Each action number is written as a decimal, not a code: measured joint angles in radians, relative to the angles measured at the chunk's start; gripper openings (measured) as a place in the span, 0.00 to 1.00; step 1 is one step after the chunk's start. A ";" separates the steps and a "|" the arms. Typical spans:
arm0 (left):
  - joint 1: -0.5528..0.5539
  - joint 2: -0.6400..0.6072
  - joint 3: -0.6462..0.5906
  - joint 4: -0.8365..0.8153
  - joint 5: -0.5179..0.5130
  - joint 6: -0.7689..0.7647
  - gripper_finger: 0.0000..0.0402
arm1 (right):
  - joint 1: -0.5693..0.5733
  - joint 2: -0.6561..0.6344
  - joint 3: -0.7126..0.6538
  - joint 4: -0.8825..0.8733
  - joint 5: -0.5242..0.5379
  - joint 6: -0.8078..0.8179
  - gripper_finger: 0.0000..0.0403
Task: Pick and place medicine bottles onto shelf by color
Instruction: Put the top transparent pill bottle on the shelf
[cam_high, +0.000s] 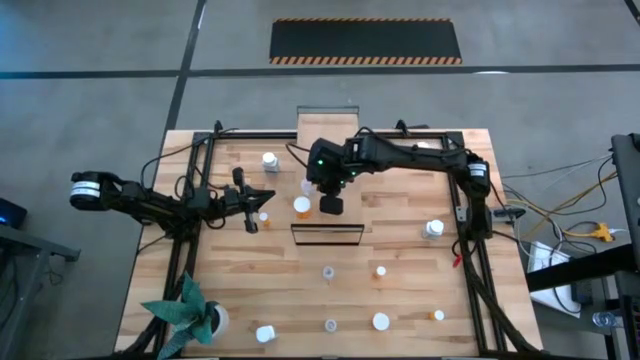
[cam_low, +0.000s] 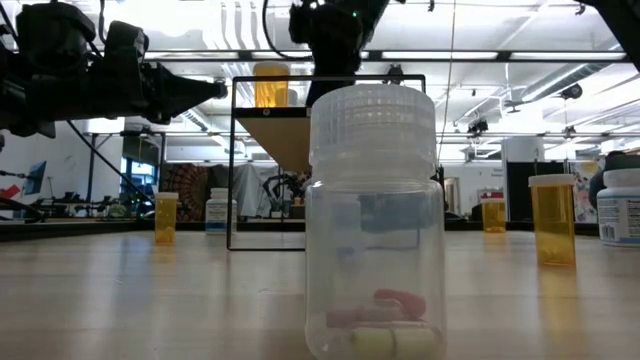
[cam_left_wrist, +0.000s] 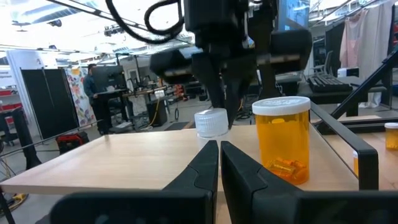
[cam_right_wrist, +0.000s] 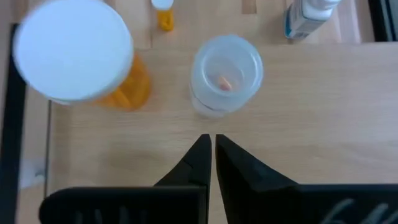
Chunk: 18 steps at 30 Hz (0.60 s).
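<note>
1. Your right gripper (cam_right_wrist: 211, 144) hangs over the shelf (cam_right_wrist: 323, 112) with its fingers closed and nothing in them.
2. Just past its tips a clear bottle (cam_right_wrist: 226, 73) stands on the shelf, clear cap on, a pink pill inside.
3. Beside that one stands a big orange bottle (cam_right_wrist: 81, 59) with a white cap.
4. Your left gripper (cam_left_wrist: 219, 163) waits near the shelf, closed and empty.

Bright overhead strip lights, soft shadows, near clear bottle (cam_low: 374, 225) slightly blurred
</note>
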 joint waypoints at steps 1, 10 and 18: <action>0.000 0.000 0.000 0.000 0.000 0.000 0.00 | -0.001 0.000 -0.014 0.013 0.000 0.000 0.03; 0.000 0.000 0.000 0.000 0.000 0.000 0.00 | -0.006 -0.001 -0.087 0.127 -0.010 0.008 0.03; 0.000 0.000 0.000 0.000 0.000 0.000 0.00 | -0.006 -0.001 -0.095 0.169 -0.029 0.008 0.03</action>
